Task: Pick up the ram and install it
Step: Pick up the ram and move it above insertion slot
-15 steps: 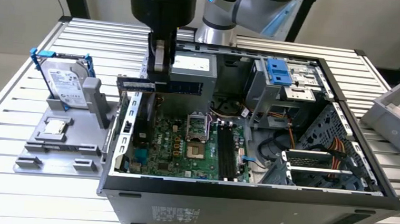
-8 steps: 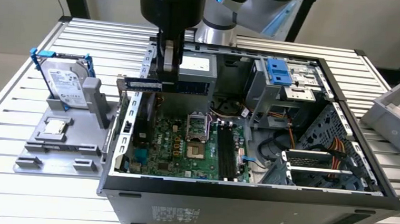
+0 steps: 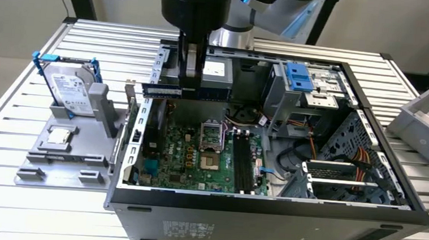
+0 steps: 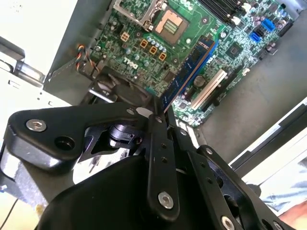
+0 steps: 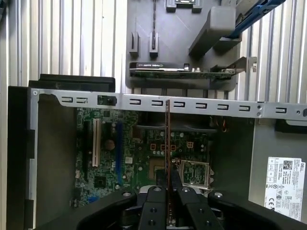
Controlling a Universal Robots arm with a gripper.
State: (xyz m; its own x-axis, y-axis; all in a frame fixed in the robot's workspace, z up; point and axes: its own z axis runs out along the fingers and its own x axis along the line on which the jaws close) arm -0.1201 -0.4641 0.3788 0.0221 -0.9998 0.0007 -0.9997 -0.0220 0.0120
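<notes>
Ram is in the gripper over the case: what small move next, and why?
Probably shift toward the exterior view's right, without lowering yet. The gripper, shut on the ram, hangs near the back wall of the case, while the black slots lie further right and nearer the front.
</notes>
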